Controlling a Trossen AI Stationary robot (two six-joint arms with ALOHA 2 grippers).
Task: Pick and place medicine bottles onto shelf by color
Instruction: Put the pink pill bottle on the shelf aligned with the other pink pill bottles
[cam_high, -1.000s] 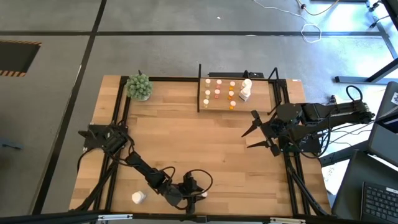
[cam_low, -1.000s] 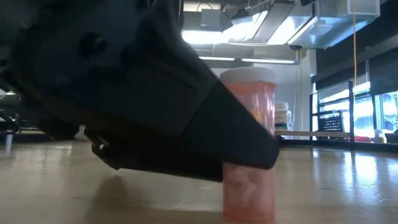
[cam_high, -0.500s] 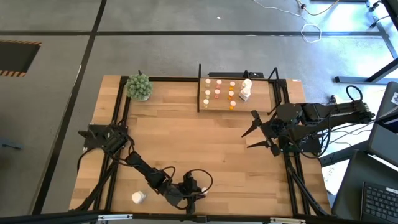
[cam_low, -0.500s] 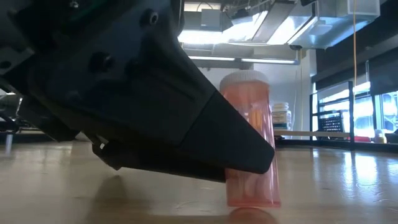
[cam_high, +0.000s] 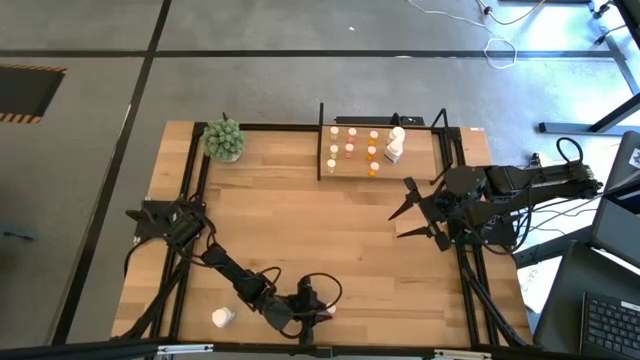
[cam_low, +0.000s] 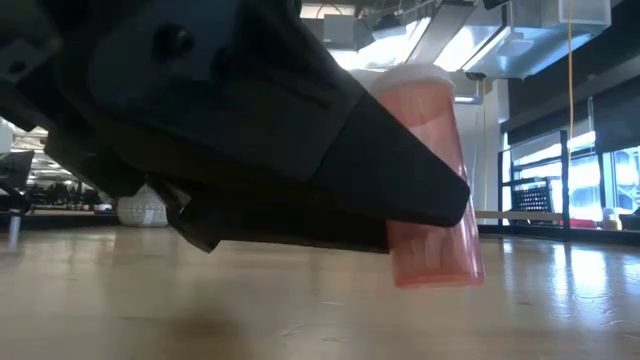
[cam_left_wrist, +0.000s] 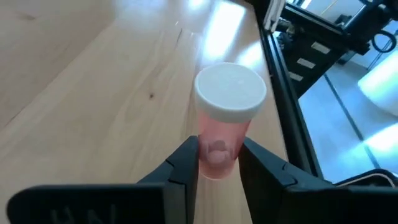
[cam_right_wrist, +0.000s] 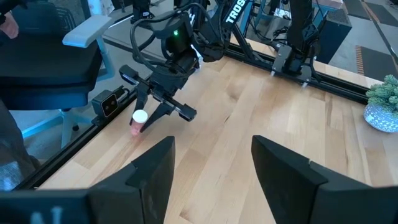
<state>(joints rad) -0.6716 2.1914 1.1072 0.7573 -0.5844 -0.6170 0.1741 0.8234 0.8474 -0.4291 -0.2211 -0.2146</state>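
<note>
Left gripper (cam_left_wrist: 217, 158) is clamping a pink bottle (cam_left_wrist: 225, 124) at the near edge of the table (cam_high: 330, 230).

High view: the left arm is reaching along the near table edge, its gripper (cam_high: 318, 312) sitting there; a white bottle (cam_high: 222, 317) is lying well apart beside it; the shelf (cam_high: 380, 150) at the far edge is carrying small white, orange and reddish bottles plus a larger white one (cam_high: 396, 142); the right gripper (cam_high: 418, 212) is hovering open and empty near the table's right side.
Low view: the pink, white-capped bottle (cam_low: 432, 200) is hanging tilted, clear of the wood, behind a dark finger (cam_low: 300, 150).
Left wrist view: both fingers are pressing the bottle's lower body.
Right wrist view: the right fingers (cam_right_wrist: 149, 180) are standing apart, holding nothing; the left gripper (cam_right_wrist: 155, 109) is showing far off with the bottle (cam_right_wrist: 138, 121).
</note>
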